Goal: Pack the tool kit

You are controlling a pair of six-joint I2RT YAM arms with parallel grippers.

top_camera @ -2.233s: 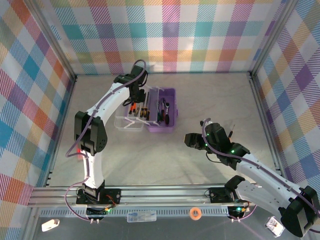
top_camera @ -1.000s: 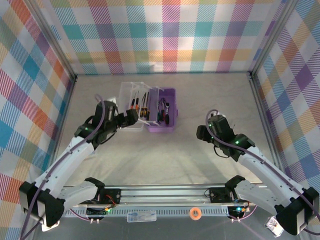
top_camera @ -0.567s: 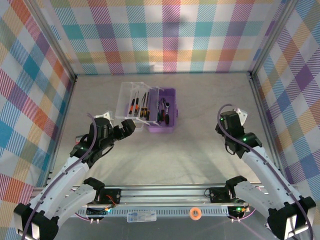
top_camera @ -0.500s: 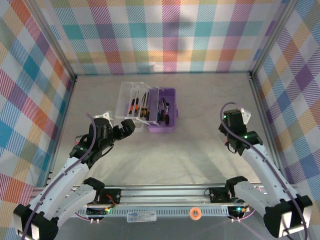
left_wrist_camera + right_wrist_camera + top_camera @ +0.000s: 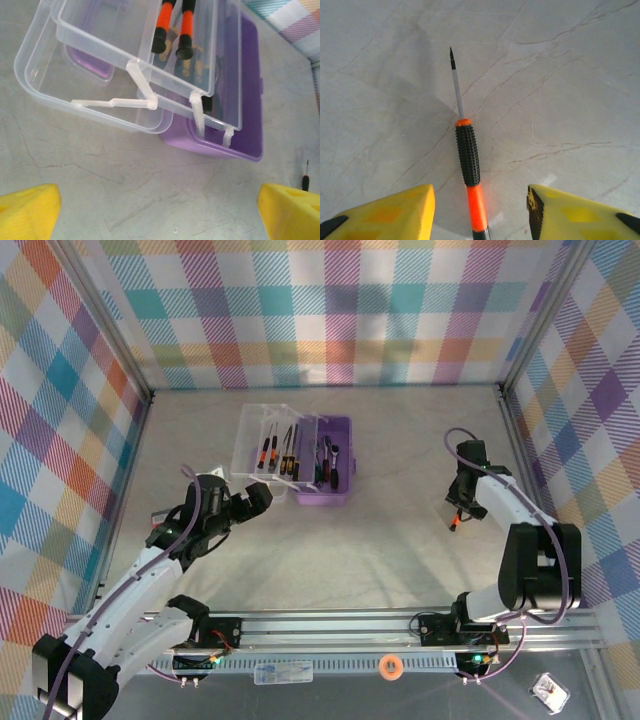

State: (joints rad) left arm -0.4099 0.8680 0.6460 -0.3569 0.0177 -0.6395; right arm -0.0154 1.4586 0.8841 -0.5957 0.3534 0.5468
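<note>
The tool kit's lilac case (image 5: 335, 485) stands open at the back middle of the table, its clear lid (image 5: 255, 445) folded out to the left. Orange-and-black screwdrivers (image 5: 268, 453) lie in the clear tray (image 5: 150, 55), and more tools (image 5: 330, 462) lie in the purple base (image 5: 245, 115). My left gripper (image 5: 262, 498) hovers just in front of the case, open and holding nothing (image 5: 160, 212). At the right, a loose screwdriver (image 5: 469, 165) with a black and orange handle lies on the table. My right gripper (image 5: 457, 512) straddles its handle, open (image 5: 480, 212), both yellow fingers (image 5: 385, 210) apart from it.
Plaid walls and metal rails (image 5: 520, 430) close in the table on three sides. Bare marbled tabletop (image 5: 380, 540) lies between the case and the loose screwdriver. A roll of tape (image 5: 391, 667) sits on the front rail below the table edge.
My right arm has swung to the right side and dropped its gripper over the loose screwdriver, jaws narrowing. My left arm has pulled back a little from the case and opened its gripper wide.
</note>
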